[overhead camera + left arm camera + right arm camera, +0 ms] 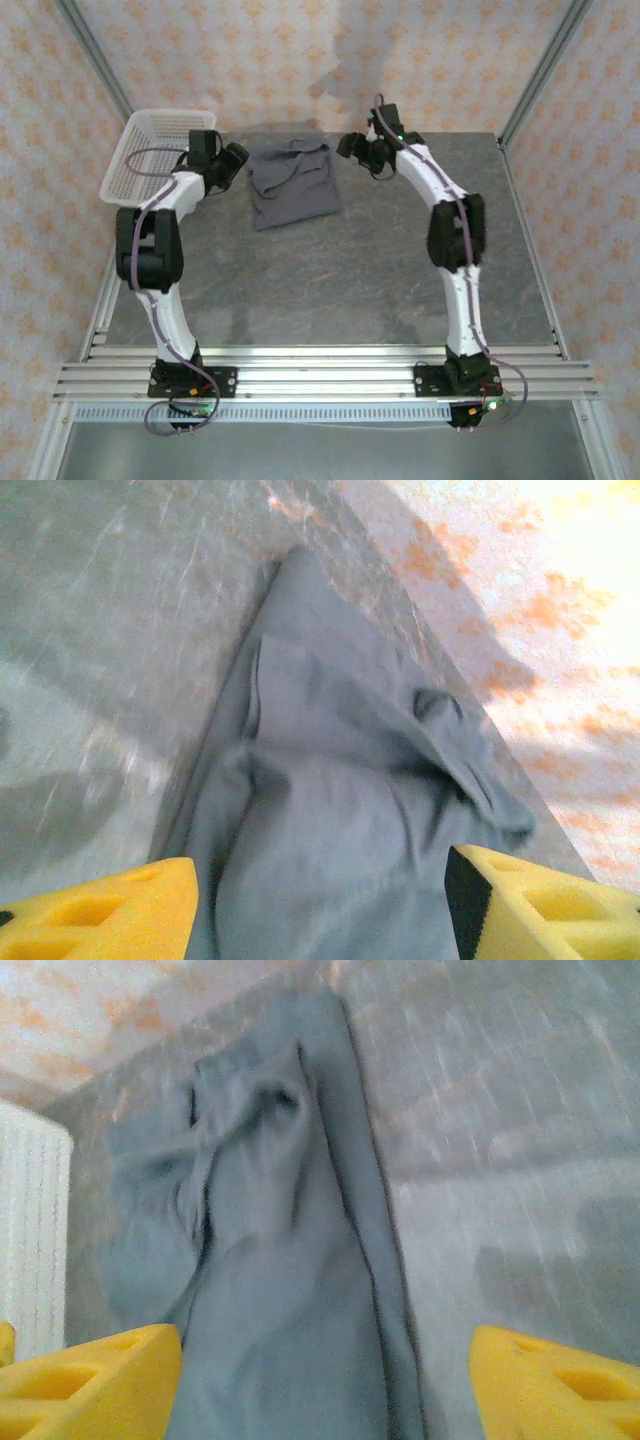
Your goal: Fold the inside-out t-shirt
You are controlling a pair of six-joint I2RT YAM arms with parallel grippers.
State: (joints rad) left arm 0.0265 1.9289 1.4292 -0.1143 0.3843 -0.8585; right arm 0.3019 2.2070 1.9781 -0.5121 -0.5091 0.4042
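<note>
Inside-out t-shirt (291,184): where does it lie? asks the desk.

Bunched and creased at the far middle of the grey table (330,270), between the two arms, the photographer replies. A white basket (150,150) sits at the far left.

And the grippers?

Flanking the cloth, the left gripper (234,159) just beside its left edge, the right gripper (357,148) just right. Yellow fingers (100,910) on both are spread wide, holding nothing.

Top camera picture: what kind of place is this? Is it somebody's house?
Probably a robot test booth, not a house. A left arm and right arm are bolted to metal rails at the edge of a table where a grey t-shirt lies, and metal frame posts stand beside patterned wall panels.
</note>
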